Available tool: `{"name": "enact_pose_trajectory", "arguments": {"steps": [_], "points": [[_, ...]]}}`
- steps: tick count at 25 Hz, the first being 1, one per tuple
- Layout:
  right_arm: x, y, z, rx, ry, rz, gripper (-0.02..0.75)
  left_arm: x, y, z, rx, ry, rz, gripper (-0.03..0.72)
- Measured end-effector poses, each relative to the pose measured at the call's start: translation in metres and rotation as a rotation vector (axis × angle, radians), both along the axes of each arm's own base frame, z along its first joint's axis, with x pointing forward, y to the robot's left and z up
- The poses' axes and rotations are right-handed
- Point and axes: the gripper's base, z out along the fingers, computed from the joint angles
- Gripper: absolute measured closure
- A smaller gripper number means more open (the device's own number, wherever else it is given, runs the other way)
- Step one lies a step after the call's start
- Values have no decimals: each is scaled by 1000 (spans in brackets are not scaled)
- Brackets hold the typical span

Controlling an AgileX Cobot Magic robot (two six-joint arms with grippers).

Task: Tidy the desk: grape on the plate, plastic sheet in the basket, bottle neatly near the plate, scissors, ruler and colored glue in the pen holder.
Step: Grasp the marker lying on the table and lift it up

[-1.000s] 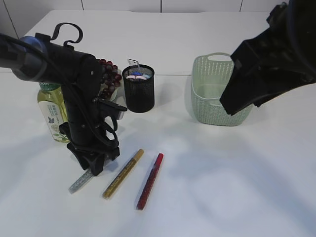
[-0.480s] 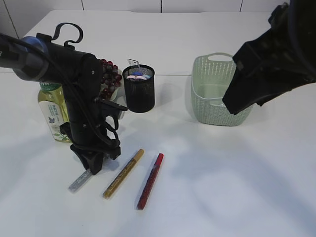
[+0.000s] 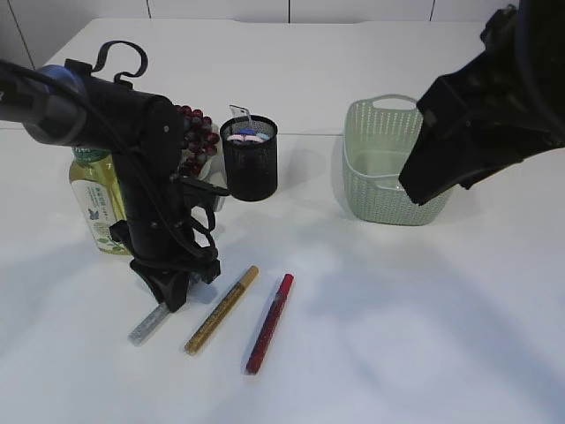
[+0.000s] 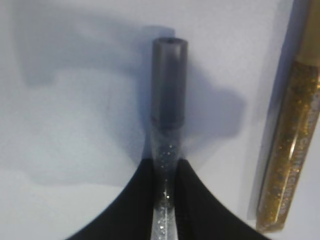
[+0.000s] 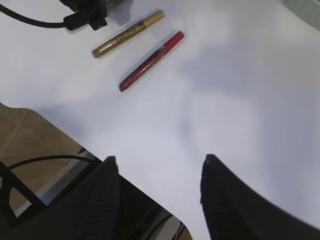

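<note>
Silver glue pen lies flat on the white table, at the left end of a row of three, with the gold glue pen just beside it on the right and the red glue pen further right. In the left wrist view the left gripper has its two dark fingers pressed against the clear glittery barrel, one on each side, with the grey cap sticking out beyond the fingertips; it grasps the silver pen at about the middle of its length. To do this pick well, the jaws should be fully seated on the barrel before any lift, and the rise should be straight up so the neighbouring gold pen is not dragged along. Though the grip seems about central, the pen may droop at one end, so a slow lift is wise, then a tilt to upright over the pen holder, which stands at the far side, between the grapes and the basket. The right gripper hangs well apart over bare table on the right, fingers spread and holding nothing.
</note>
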Motion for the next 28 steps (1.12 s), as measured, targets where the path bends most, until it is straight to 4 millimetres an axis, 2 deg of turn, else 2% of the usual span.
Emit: {"name": "enact_pose_trajectory", "arguments": {"steps": [10,20,28], "points": [[0,0,0,-4,-1,0,320,-27,11,9,-84,-124,56,614],[0,0,0,-6,-2,0,320,-28,11,52,-171,-290,70,615],[0,0,0,-6,-2,0,320,-46,23,76,-285,-546,114,613]]}}
